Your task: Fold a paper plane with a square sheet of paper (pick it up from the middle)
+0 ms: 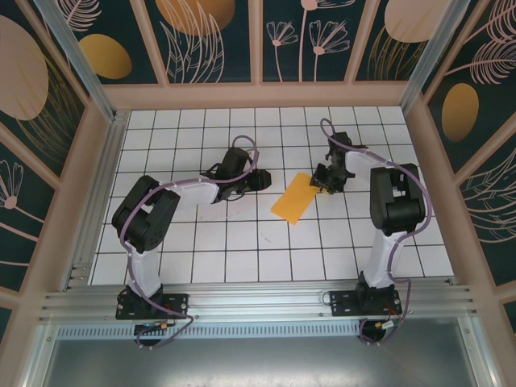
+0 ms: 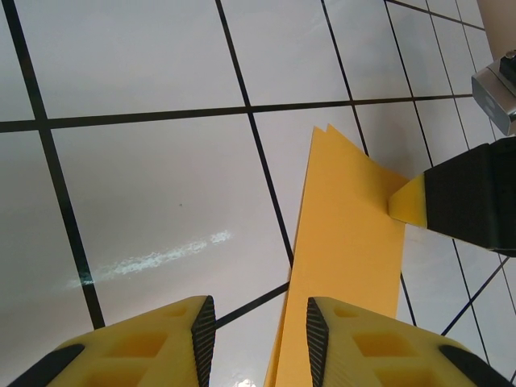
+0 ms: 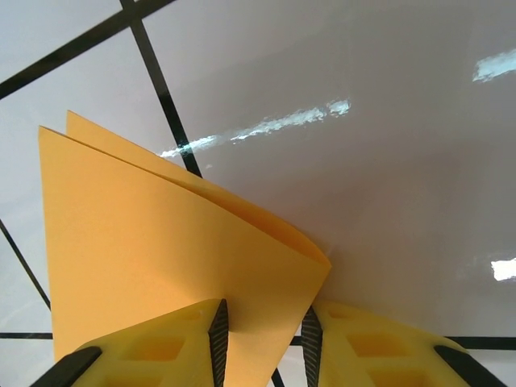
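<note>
Currently I see the square sheet of paper (image 1: 293, 198) folded.
Right gripper (image 3: 264, 322) part-open astride its corner; left gripper (image 2: 260, 322) part-open, empty.

**Desk:** Overhead, where does the sheet of paper (image 1: 294, 198) lie?

**Photographer:** On the tabletop (image 1: 242, 242), just right of the frame's centre, between the two tools. The left tool (image 1: 262, 179) stands just off its left side. The right tool (image 1: 325, 179) sits at its upper right corner.

**Desk:** And from the wrists?

**Photographer:** In the left wrist view, the sheet runs up from bottom centre, passing behind the finger (image 2: 363, 347) at lower right. The right tool's fingertip (image 2: 407, 201) meets its right edge. In the right wrist view, its two layers fill the lower left, the fold's corner reaching down between the fingers (image 3: 161, 347).
</note>
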Available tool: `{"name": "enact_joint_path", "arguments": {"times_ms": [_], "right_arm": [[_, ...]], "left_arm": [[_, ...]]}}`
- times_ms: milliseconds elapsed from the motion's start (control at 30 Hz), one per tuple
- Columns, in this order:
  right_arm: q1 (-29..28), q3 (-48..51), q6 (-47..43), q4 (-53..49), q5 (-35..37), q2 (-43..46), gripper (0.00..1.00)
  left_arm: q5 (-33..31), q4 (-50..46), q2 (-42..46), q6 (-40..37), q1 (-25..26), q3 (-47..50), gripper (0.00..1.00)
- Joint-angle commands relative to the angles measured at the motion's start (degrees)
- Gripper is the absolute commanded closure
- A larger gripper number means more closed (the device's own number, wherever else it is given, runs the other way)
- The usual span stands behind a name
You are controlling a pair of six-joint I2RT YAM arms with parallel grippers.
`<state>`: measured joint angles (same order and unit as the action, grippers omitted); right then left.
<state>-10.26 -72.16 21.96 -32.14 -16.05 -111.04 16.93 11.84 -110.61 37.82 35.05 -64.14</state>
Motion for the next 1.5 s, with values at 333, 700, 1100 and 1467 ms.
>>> {"name": "enact_joint_path", "arguments": {"times_ms": [333,700,1100,1467], "right_arm": [[-1.6,0.1,0.5,13.1,-1.6,-0.4,0.61],[-2.0,-4.4,-6.3,6.3,13.6,2.3,0.47],[-21.2,11.1,-24.1,10.3,16.5,15.2,0.46],[-37.0,9.8,-17.4,5.6,30.8,11.6,0.39]], "left_arm": [[1.1,1.2,-1.1,0.1,0.2,-0.8,0.62],[-1.9,2.0,0.5,0.0,0.0,0.6,0.62],[-2.4,9.7,4.7,3.6,-5.9,8.1,0.62],[-4.7,11.3,7.6,3.6,-8.3,13.9,0.62]]}}
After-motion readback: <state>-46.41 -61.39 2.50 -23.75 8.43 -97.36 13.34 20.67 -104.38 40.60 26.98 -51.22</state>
